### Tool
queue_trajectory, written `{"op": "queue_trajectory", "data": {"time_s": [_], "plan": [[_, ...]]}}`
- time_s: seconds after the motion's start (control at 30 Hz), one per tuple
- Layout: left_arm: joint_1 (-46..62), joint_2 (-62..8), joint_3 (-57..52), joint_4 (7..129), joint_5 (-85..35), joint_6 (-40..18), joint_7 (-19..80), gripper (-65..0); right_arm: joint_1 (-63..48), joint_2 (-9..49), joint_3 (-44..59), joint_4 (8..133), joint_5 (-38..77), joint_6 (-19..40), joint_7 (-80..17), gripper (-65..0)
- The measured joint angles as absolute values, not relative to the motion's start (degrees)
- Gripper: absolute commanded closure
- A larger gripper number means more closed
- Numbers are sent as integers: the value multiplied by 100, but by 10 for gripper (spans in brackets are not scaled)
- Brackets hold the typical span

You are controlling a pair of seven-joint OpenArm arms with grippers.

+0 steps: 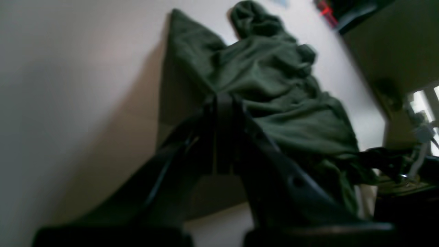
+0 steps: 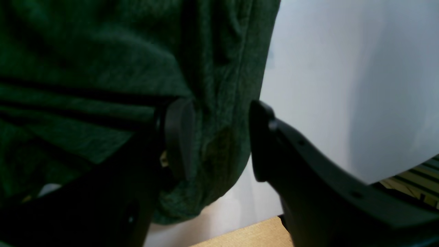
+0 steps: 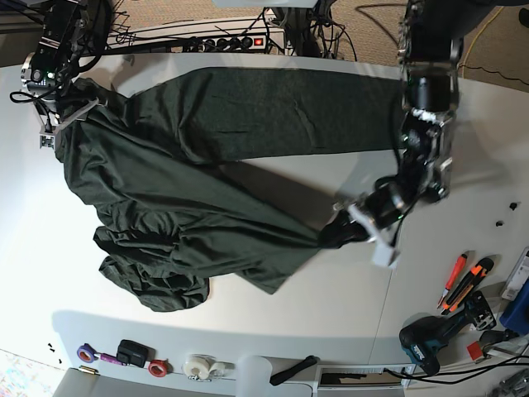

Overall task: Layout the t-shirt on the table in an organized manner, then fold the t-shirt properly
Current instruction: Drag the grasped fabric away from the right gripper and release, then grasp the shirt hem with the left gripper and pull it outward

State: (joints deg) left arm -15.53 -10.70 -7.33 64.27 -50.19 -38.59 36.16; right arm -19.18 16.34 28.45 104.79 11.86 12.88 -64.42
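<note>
The dark green t-shirt (image 3: pixel 190 198) lies crumpled on the white table (image 3: pixel 331 314), with one long flat part stretched along the far side and bunched folds at the near left. My left gripper (image 3: pixel 335 231) is shut on a pulled-out corner of the shirt at mid-right. In the left wrist view its closed fingertips (image 1: pixel 223 97) pinch the cloth (image 1: pixel 274 79), which runs away from them in a taut ridge. My right gripper (image 3: pixel 66 116) is at the shirt's far-left corner. Its jaws (image 2: pixel 219 137) stand half open, with the shirt's hemmed edge (image 2: pixel 219 85) hanging loosely between them.
Orange cutters (image 3: pixel 463 281) and a cordless drill (image 3: pixel 434 339) lie at the table's right edge. Tape rolls (image 3: pixel 198 364) and small items line the near edge. A power strip (image 3: pixel 223 41) with cables sits behind the far edge.
</note>
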Motion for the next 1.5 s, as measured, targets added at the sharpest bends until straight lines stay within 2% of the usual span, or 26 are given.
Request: {"op": "queue_trajectory", "data": {"time_s": [0.07, 0.1, 0.13, 0.17, 0.2, 0.4, 0.53, 0.63, 0.77, 0.83, 0.93, 1.03, 1.07, 1.1, 1.17, 1.2, 1.3, 1.4, 1.5], "plan": [[-1374, -1125, -873, 6431, -5288, -3933, 3634, 0, -1918, 1634, 2845, 10479, 1186, 1286, -6442, -260], [-1310, -1133, -897, 6427, -5347, -3920, 3645, -96, -1918, 1636, 2845, 10479, 1186, 1286, -6442, -261], [-1288, -1133, -902, 6425, -5347, -3920, 3680, -222, -1918, 1634, 2845, 10479, 1186, 1286, -6436, -261], [-1299, -1127, -875, 6423, -5332, -3909, 3736, -310, -1918, 1634, 2845, 10479, 1186, 1286, -6392, -260], [-1332, -1111, -834, 6423, -5341, -3909, 3760, -333, -1918, 1634, 2845, 10479, 1186, 1288, -6370, -261], [-1946, -1103, -464, 6427, -5181, -3927, 3712, -322, -1918, 1634, 2845, 10479, 1186, 1288, -6274, -261], [-2602, -1009, 303, 6344, -3277, -2995, 3127, -319, -1918, 1634, 2845, 10479, 1186, 1286, -6274, -261], [-3063, -982, 1155, 6084, -2661, -2580, 2838, -319, -1918, 1634, 2845, 10479, 1184, 1288, -6272, -261], [-3793, -963, 2276, 5304, -1815, -2034, 2668, -319, -1916, 1636, 2847, 10479, 1184, 1288, -6274, -261], [-4066, -864, 2663, 4685, -1616, -1984, 2641, -319, -1918, 1636, 2847, 10479, 1184, 1288, -6276, -261], [-4180, -598, 2880, 3739, -1485, -1905, 2292, -319, -1916, 1636, 2847, 10479, 1184, 1288, -6274, -260], [-4215, -408, 2869, 3319, -1389, -1905, 1826, -304, -1918, 1634, 2849, 10479, 1184, 1288, -6274, -261], [-4224, -373, 2871, 3297, -1393, -1903, 1824, -288, -1918, 1634, 2849, 10479, 1184, 1288, -6274, -261], [-4204, -360, 2871, 3299, -1398, -1898, 1796, -242, -1918, 1634, 2849, 10479, 1186, 1288, -6272, -261], [-4156, -309, 2871, 3297, -1420, -1905, 1662, -61, -1918, 1636, 2849, 10479, 1184, 1288, -6274, -261], [-4145, -283, 2871, 3297, -1411, -1907, 1597, 0, -1920, 1634, 2849, 10479, 1184, 1288, -6274, -261], [-4132, -252, 2871, 3319, -1365, -1684, 1553, 0, -1918, 1636, 2849, 10479, 1184, 1288, -6276, -260], [-4069, -296, 2602, 3494, -1070, -690, 1745, 0, -1920, 1629, 2849, 10479, 1188, 1288, -6274, -261], [-4069, -574, 1914, 3688, -1079, -285, 1962, 0, -1916, 1634, 2849, 10479, 1188, 1288, -6298, -261]]}}
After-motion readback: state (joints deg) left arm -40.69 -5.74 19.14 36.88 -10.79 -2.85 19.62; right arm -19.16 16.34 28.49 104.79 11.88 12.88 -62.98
